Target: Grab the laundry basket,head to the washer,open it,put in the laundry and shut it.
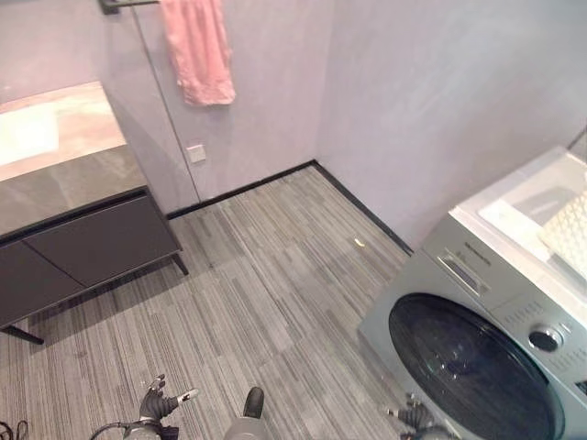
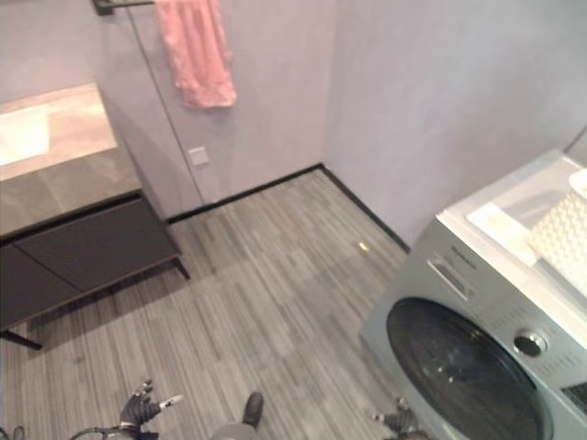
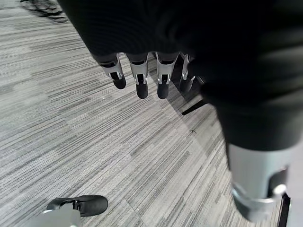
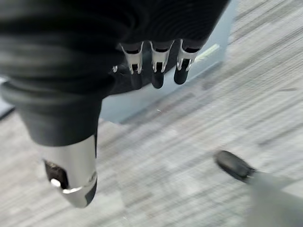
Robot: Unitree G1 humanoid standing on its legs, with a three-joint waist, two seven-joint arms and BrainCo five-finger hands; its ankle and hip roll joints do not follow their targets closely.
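In the left eye view, the washer [image 1: 486, 339] is standing at the wall with its round dark door [image 1: 472, 367] closed. A white latticed basket [image 1: 570, 234] is sitting on top of the washer, at its far edge. The left robot hand [image 1: 158, 401] is hanging low, well apart from the washer, and the right robot hand [image 1: 417, 418] is hanging just beside the washer's front. A pink towel [image 1: 198, 48] is hanging on the wall well away from the washer, and a dark cabinet [image 1: 83, 252] is standing across the floor from it.

In the right eye view, the same layout is showing, with the basket resting on the washer top.

In the left wrist view, the left robot hand's fingers [image 3: 141, 78] are hanging straight and relaxed, holding nothing.

In the right wrist view, the right robot hand's fingers [image 4: 156, 66] are likewise hanging loose and empty, near the washer's base.

Judging by this, the opening step is coming up: the right robot hand needs raising to the door's edge to pull it open.
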